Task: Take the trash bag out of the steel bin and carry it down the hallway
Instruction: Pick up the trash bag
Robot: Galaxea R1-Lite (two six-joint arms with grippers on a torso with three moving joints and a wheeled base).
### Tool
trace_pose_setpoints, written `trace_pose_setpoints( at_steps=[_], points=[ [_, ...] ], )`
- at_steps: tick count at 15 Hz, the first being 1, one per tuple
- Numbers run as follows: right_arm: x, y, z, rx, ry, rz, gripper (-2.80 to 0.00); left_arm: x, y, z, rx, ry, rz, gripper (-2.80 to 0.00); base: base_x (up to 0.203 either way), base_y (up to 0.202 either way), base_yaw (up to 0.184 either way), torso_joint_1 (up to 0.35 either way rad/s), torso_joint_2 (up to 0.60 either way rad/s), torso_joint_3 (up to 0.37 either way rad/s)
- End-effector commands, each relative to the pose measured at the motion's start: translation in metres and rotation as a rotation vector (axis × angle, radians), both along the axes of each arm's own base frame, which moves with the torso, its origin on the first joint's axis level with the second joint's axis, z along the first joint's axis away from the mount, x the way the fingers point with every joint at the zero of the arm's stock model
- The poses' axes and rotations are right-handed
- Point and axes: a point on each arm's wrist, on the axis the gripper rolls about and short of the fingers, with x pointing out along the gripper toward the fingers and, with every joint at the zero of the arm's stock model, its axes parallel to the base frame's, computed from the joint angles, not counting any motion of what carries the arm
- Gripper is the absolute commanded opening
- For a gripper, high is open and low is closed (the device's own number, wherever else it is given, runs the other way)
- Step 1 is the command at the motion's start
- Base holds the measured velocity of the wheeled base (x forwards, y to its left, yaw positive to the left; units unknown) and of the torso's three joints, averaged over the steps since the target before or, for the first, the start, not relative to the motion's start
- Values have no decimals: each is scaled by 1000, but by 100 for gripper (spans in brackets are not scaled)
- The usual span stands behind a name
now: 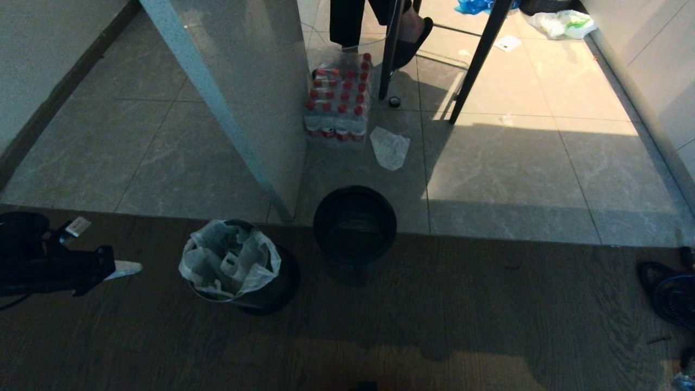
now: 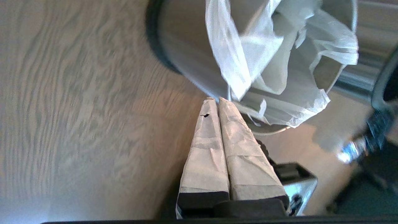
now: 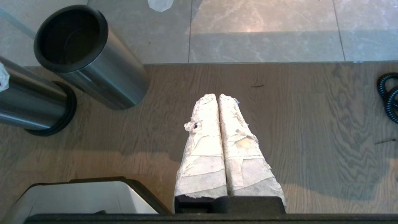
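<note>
Looking across the head view, the biggest thing is the floor: brown wood floor (image 1: 434, 326) fills the lower half of the frame, and shiny grey tiles (image 1: 543, 174) fill the upper half. A pale wall panel (image 1: 244, 81) leans down from the upper middle. A person's legs (image 1: 353, 21) show at the top edge, next to dark chair legs (image 1: 478, 60).

Next in size come the two bins. The steel bin (image 1: 271, 282) stands in the lower left middle of the frame on the wood. The trash bag (image 1: 228, 260) is still inside it, with its top puffed out over the rim. Just to the right and a little higher is a second bin with a black rim (image 1: 355, 222), and it has no bag.

A pack of water bottles (image 1: 339, 103) with red caps sits in the upper middle, and a crumpled white bag (image 1: 390, 147) lies beside it.

Smallest are the grippers. The left gripper (image 1: 127, 267) comes in from the left edge, near the steel bin but not touching it. In the left wrist view its two taped fingers (image 2: 205, 149) are pressed together with nothing between them, close to the bag. The right gripper (image 3: 217, 98) hangs over bare wood, also pressed closed on nothing.

So the job has hardly begun. The bag must still be grabbed, lifted out and carried away.
</note>
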Motion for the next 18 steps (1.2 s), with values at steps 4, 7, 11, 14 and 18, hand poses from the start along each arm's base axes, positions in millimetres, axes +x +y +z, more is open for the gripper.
trace_pose_setpoints(
  at_steps=[4,7,11,14,18],
  points=[
    [0,0,0,0,-1,0,-280,33,27,-33,-87,26,-73,0,0,0,0,0,0,0],
    [0,0,0,0,-1,0,-280,57,34,-46,-91,30,-117,0,0,0,0,0,0,0],
    [0,0,0,0,-1,-1,-280,66,35,-65,-74,-48,-272,0,0,0,0,0,0,0],
    [0,0,0,0,-1,1,-280,84,36,-63,-64,-82,-297,0,0,0,0,0,0,0],
    [0,0,0,0,-1,-1,-280,95,28,-69,-59,-84,-327,0,0,0,0,0,0,0]
  ],
)
